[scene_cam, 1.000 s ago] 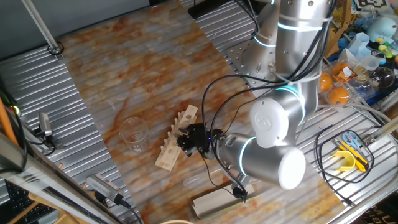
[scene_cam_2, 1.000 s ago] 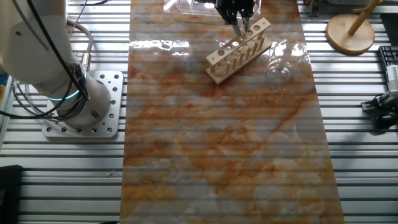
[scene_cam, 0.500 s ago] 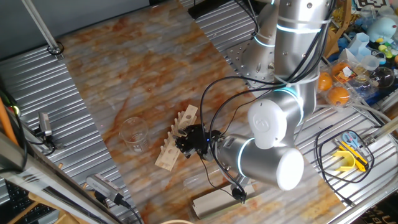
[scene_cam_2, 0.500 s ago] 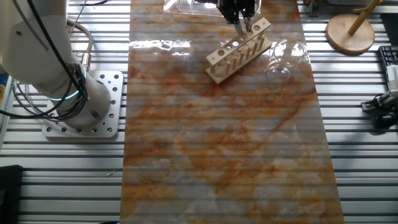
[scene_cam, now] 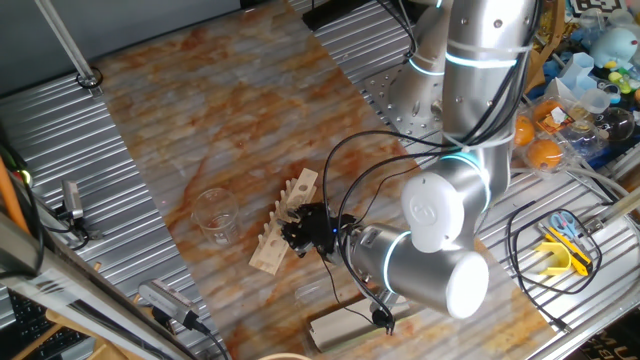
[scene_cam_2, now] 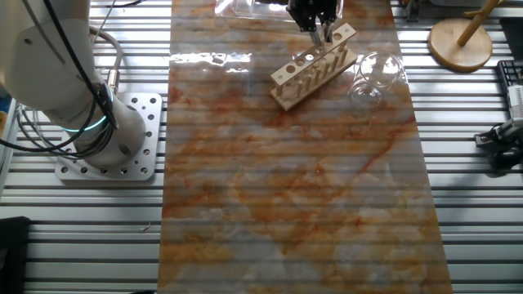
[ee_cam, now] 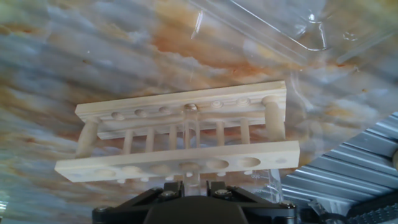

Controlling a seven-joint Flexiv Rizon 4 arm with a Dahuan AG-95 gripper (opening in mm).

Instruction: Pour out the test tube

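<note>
Black two-finger end effector (scene_cam: 297, 226) sits low at the wooden rack, directly in line with the thin clear glass test tube (ee_cam: 191, 146), which stands upright in a middle hole of the pale wooden test tube rack (ee_cam: 180, 138). In the hand view the tube's long axis runs straight away from the fingers, its near end at their tips. Whether the fingers are clenched on the glass or merely beside it, I cannot tell. Lifting should follow that axis to clear the rack. A squat clear glass beaker (scene_cam: 215, 214) stands just beyond the rack on the marbled table (scene_cam_2: 286, 188), a likely pouring target.
</note>
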